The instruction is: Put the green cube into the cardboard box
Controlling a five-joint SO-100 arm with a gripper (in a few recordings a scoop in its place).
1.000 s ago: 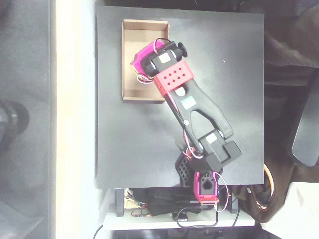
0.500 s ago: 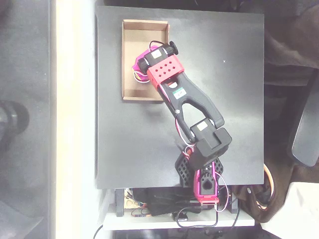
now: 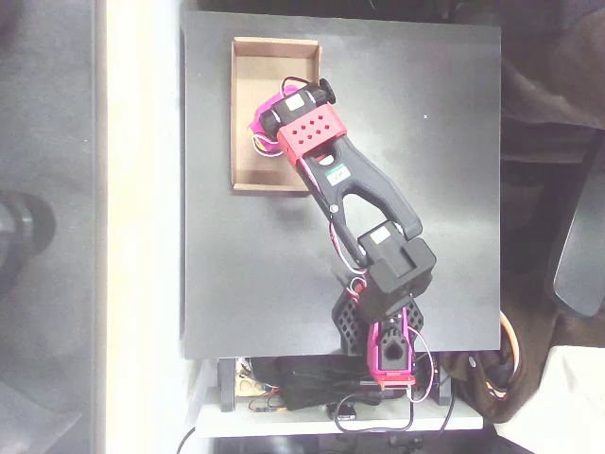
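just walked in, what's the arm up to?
In the overhead view the arm reaches across the black table with its magenta gripper over the open cardboard box, near the box's middle. The arm's wrist covers the gripper from above, so I can't tell whether it is open or shut, or whether it holds anything. The visible part of the box floor looks bare.

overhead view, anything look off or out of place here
Nothing stands out. The box lies square on the black table, undamaged, and the gripper is over it. The cube can't be made out from here.
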